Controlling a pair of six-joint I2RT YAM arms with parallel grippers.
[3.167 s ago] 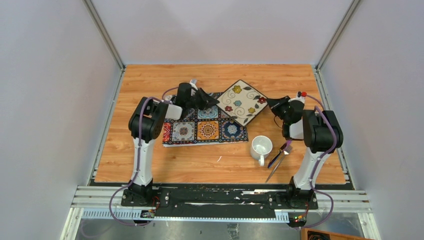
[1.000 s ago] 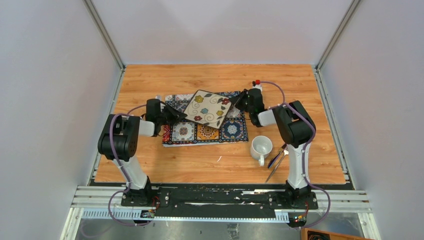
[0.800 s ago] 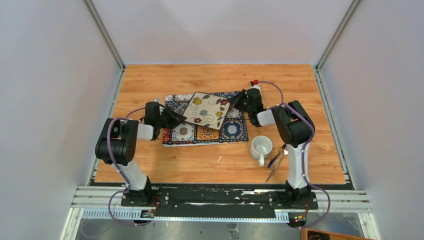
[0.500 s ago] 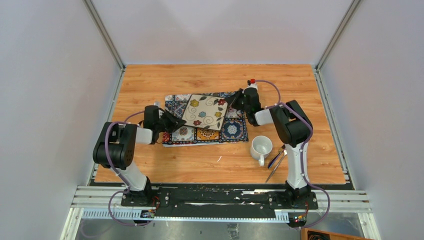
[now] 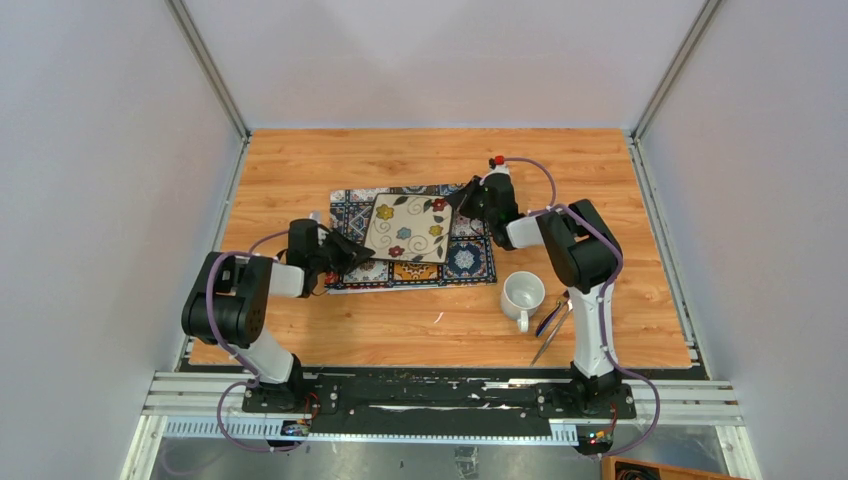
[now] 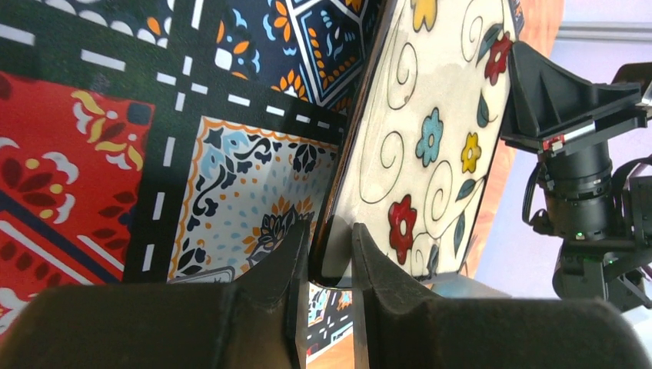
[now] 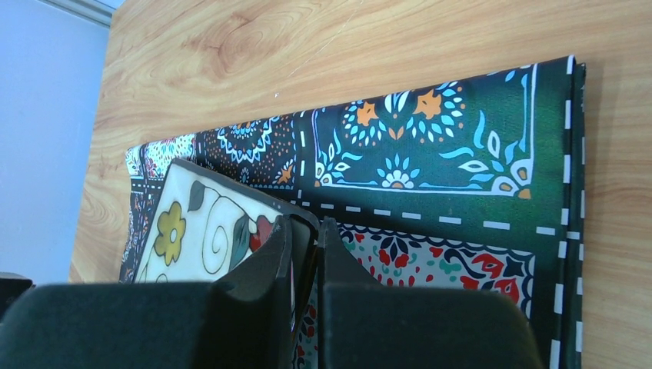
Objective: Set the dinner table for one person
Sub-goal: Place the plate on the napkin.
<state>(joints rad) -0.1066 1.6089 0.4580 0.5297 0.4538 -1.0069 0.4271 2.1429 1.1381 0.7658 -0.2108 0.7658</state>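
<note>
Floral plate [image 5: 408,228] lies nearly square with the placemat: right pincer [image 7: 306,227] clamps its far-right corner; left pincer [image 6: 329,231] straddles the near-left corner, grip unclear.

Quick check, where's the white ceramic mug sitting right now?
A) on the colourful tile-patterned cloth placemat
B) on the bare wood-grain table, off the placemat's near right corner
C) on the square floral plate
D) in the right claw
B: the white ceramic mug stands on the bare wood-grain table, just clear of the colourful tile-patterned cloth placemat.
</note>
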